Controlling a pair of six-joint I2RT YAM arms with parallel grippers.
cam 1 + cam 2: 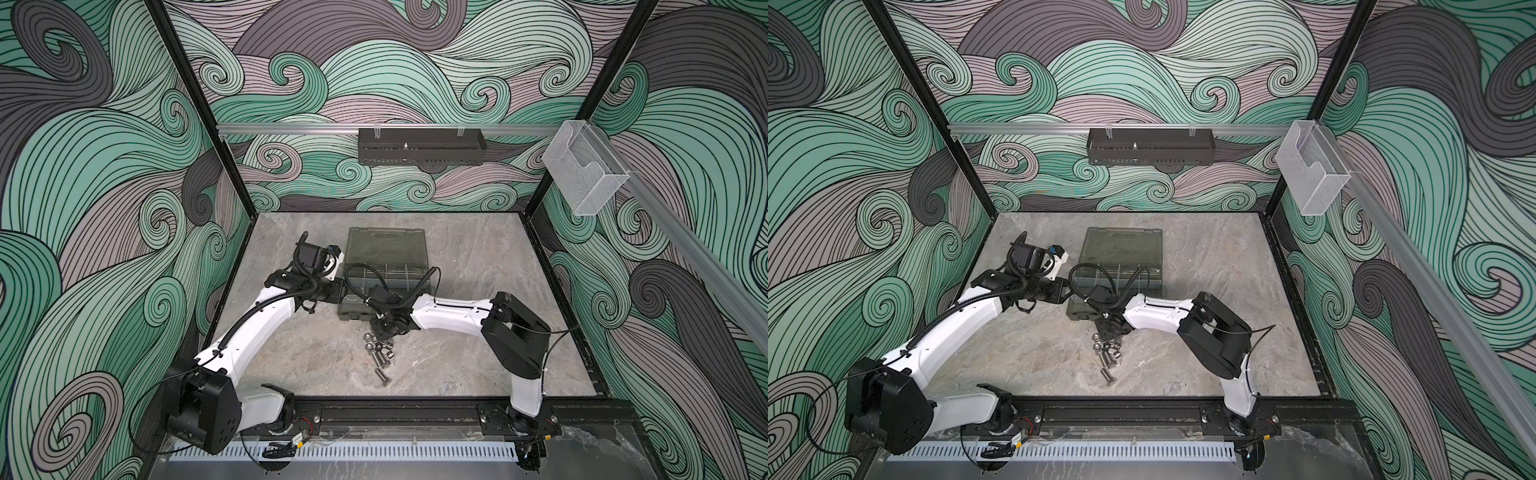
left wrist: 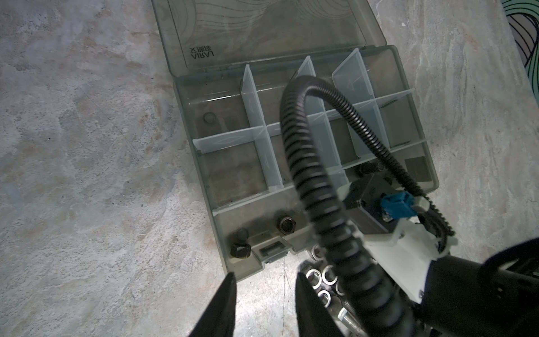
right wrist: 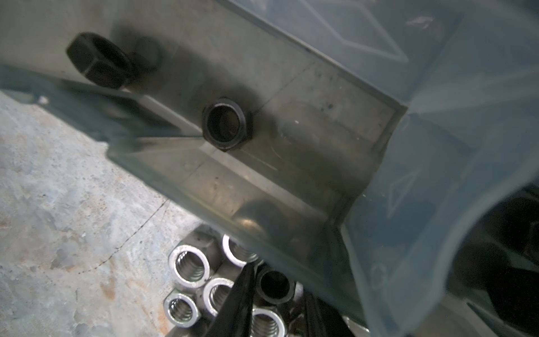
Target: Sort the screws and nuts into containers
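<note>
Left gripper (image 2: 266,275) narrowly parted, empty, right gripper (image 3: 281,294) straddling black nut (image 3: 274,283), grip unclear, cable (image 2: 306,163) hiding compartments (image 2: 233,169)

The case (image 1: 353,311) is sitting on the table (image 1: 478,332), its lid (image 1: 388,245) lying flat behind it. A pair of nuts (image 2: 287,225) is resting in the front compartment (image 2: 262,216), one in the left corner, one nearer the middle. A heap (image 1: 379,352) of nuts (image 3: 189,267) and screws (image 1: 380,374) is lying just before the case. The right gripper (image 3: 278,289) is hanging over the heap's rear edge, a nut (image 3: 274,296) between its fingers (image 3: 239,306); the left gripper (image 2: 265,275) is hovering beside the case's front left corner.
</note>
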